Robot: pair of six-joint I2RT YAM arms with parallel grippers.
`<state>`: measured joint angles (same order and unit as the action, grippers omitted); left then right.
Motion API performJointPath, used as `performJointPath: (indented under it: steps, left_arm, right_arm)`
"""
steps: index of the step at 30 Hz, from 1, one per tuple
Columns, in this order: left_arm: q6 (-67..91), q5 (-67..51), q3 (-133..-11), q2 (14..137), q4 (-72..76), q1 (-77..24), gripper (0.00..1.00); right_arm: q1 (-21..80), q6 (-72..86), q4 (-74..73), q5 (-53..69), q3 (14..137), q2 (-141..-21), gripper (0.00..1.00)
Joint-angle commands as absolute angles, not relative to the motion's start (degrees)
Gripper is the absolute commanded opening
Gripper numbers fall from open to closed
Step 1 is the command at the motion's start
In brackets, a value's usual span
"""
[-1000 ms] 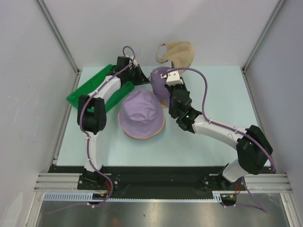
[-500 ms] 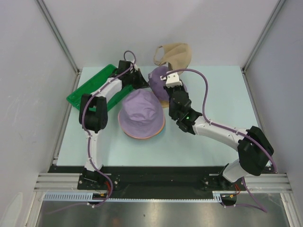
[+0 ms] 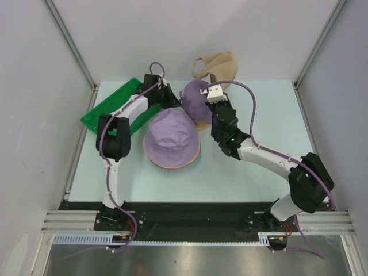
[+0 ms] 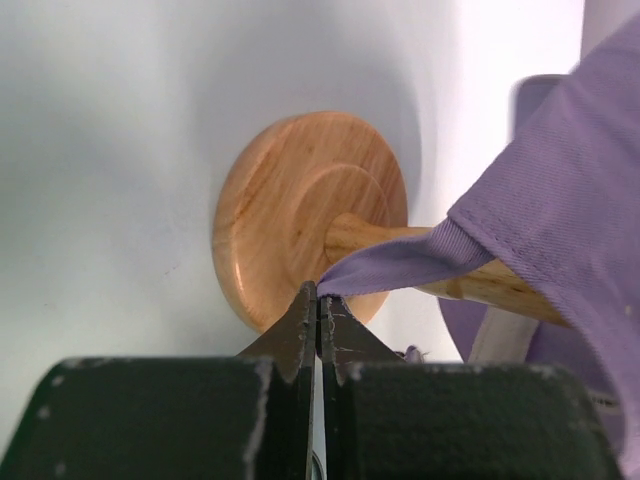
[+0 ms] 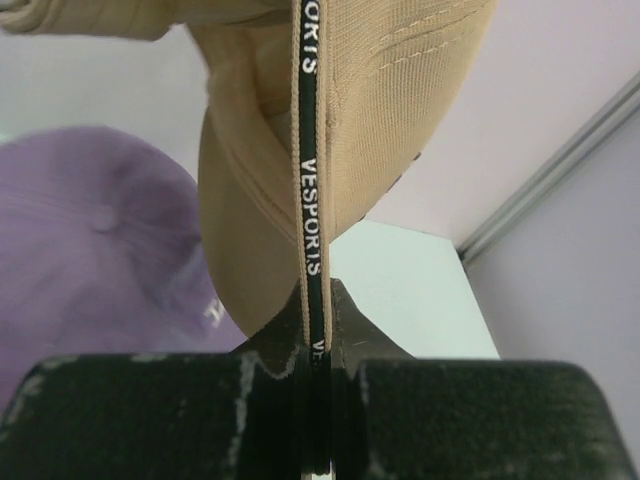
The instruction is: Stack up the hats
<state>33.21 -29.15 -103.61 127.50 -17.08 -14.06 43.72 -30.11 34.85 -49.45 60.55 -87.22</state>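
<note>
A lavender bucket hat [image 3: 171, 137] tops the pile of hats in the middle of the table, with orange and pink brims showing under it. Behind it a purple cap [image 3: 197, 100] sits on a wooden stand [image 4: 300, 215]. My left gripper [image 3: 173, 99] is shut on the edge of this purple cap [image 4: 560, 190], its tips [image 4: 320, 295] pinching the brim just in front of the stand's round base. My right gripper [image 3: 214, 83] is shut on the tan baseball cap [image 3: 217, 65], gripping its inner band [image 5: 310, 200] and holding it up near the back wall.
A green tray [image 3: 109, 106] lies at the back left under the left arm. The back wall and the frame posts stand close behind the tan cap. The purple cap [image 5: 90, 230] is just left of the right gripper.
The right arm has carried the tan cap a little to the right. The left gripper came down to the purple cap's edge and has stayed there for the last half second.
</note>
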Motion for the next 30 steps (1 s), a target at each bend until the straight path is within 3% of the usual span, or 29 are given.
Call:
performJointPath:
  steps: [1, 30]
  left_arm:
    - [33.8, -27.4, -103.4, 125.3, -17.2, -13.2, 0.00]
    - [39.1, -28.7, -102.7, 119.6, -12.4, -12.0, 0.03]
  right_arm:
    - [42.5, -32.1, 31.2, -47.4, 60.3, -85.4, 0.00]
    - [45.8, -37.3, 34.6, -38.5, 54.5, -89.4, 0.00]
